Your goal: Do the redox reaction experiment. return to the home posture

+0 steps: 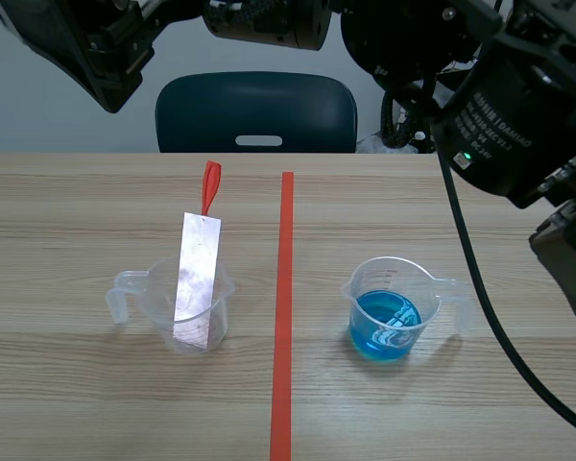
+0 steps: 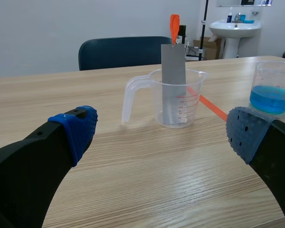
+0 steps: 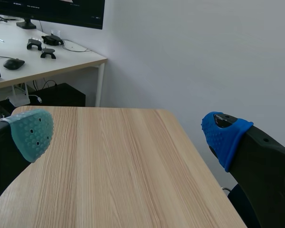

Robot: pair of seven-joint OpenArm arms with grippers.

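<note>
Spanning the scene is a light wooden table, with a dark blue chair behind its far edge. Both black arms are high across the top, the left arm and the right arm. The left gripper is spread wide and holds nothing. The right gripper is likewise apart and holds nothing. A clear plastic measuring cup stands left of the orange-red tape line. A second clear cup stands right of it and contains blue liquid. A grey metal strip leans upright in the left cup, with an orange-red tab at its top.
</note>
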